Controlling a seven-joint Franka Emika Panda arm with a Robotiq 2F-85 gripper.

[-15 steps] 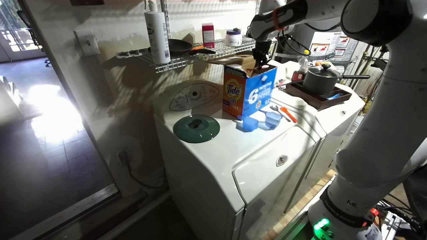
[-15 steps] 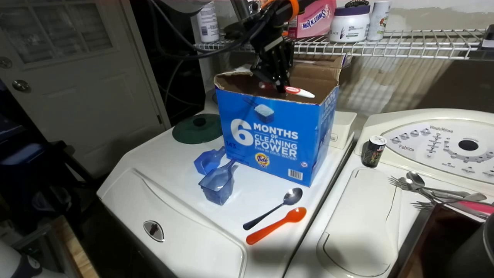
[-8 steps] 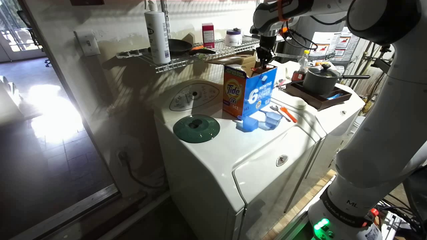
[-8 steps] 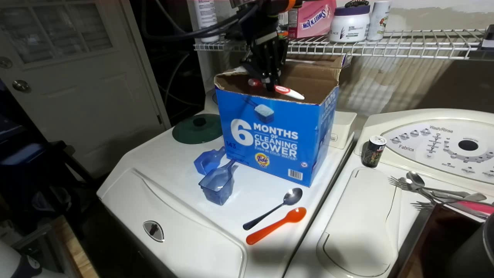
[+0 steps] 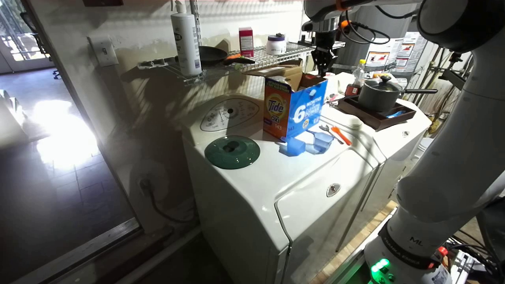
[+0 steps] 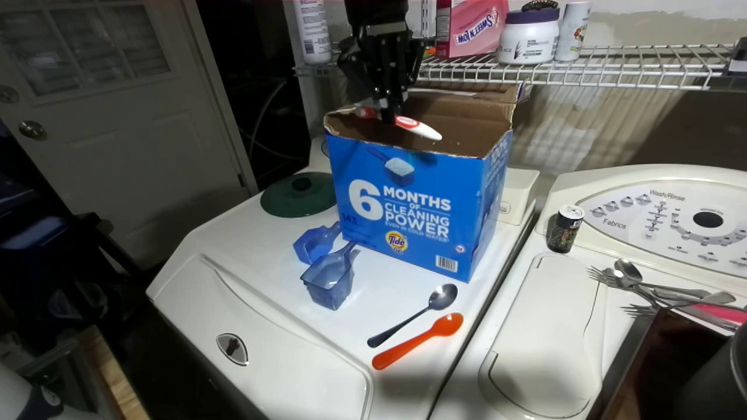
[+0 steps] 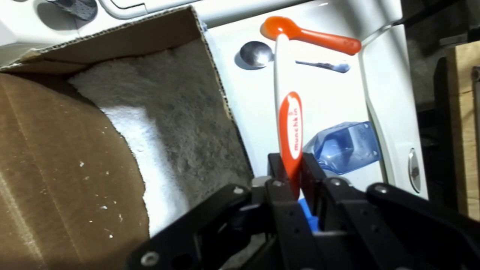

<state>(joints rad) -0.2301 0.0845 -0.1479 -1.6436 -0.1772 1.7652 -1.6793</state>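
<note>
My gripper (image 6: 390, 114) is shut on a red and white munchkin utensil (image 6: 419, 126), seen along its length in the wrist view (image 7: 290, 123). The gripper's black fingers (image 7: 291, 165) pinch its red part. In an exterior view the gripper (image 5: 321, 72) is just above the top edge of the orange and blue Tide box (image 5: 305, 106). The box (image 6: 417, 198) is open at the top, its brown flap (image 7: 63, 165) folded back. Grey-white powder (image 7: 187, 123) lies inside. In the wrist view the utensil shows over the white machine top beside the box's rim.
Two blue scoops (image 6: 328, 277), a metal spoon (image 6: 443, 297) and an orange spoon (image 6: 420, 341) lie before the box. A green lid (image 5: 232, 152) lies beside it. A wire shelf (image 6: 613, 64) hangs behind. A pot (image 5: 378, 95) stands in a brown tray (image 5: 394, 122).
The gripper has risen and moved left with the utensil in one exterior picture, and right, towards the box's far corner, in another. The box, scoops and spoons have not moved.
</note>
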